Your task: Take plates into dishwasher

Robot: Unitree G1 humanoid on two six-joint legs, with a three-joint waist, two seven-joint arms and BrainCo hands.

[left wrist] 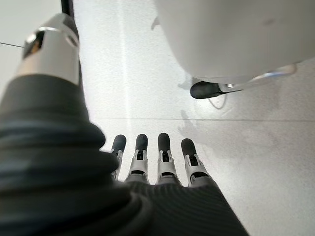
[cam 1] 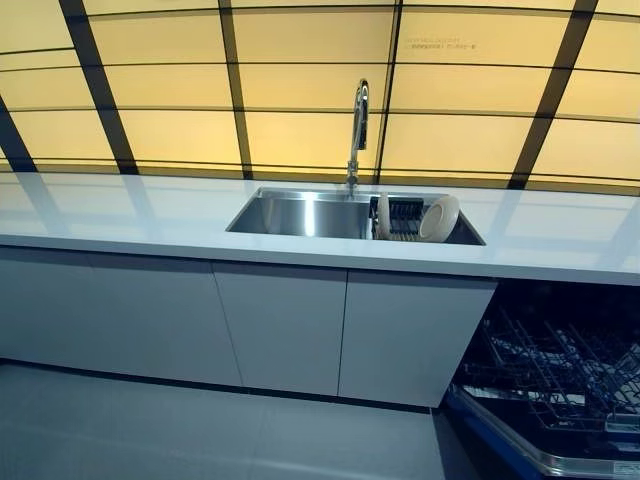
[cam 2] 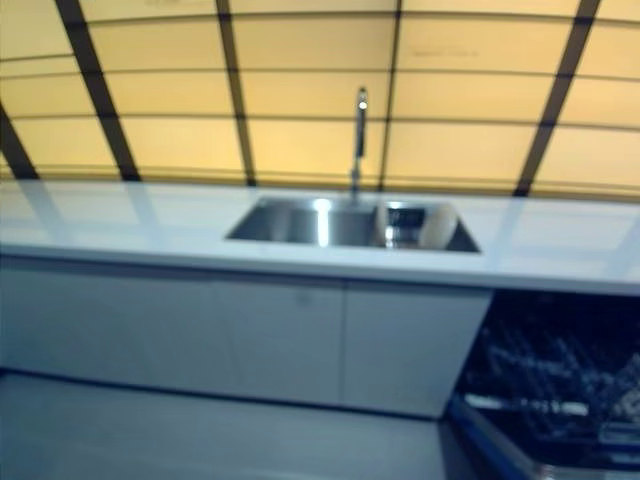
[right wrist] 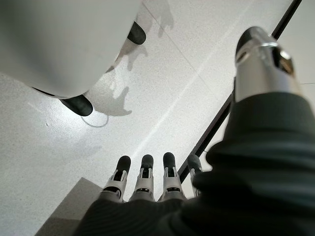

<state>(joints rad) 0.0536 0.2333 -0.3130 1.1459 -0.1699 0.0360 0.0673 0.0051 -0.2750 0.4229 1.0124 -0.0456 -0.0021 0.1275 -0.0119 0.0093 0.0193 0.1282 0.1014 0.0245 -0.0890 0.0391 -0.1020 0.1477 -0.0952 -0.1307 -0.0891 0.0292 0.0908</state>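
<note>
A cream plate (cam 1: 440, 217) leans upright in a black dish rack (cam 1: 402, 218) at the right end of the steel sink (cam 1: 300, 214); a second plate edge (cam 1: 383, 216) stands at the rack's left. The dishwasher (cam 1: 560, 385) is open at the lower right, its wire rack pulled out over the lowered door. Neither hand shows in the eye views. In the left wrist view my left hand (left wrist: 157, 164) hangs over the floor with straight fingers, holding nothing. In the right wrist view my right hand (right wrist: 147, 179) hangs the same way, open and holding nothing.
A tall tap (cam 1: 357, 125) rises behind the sink. A long white counter (cam 1: 130, 215) runs across the view over grey cabinet doors (cam 1: 280, 325). Yellow panelled wall behind. Grey floor (cam 1: 150, 430) lies in front.
</note>
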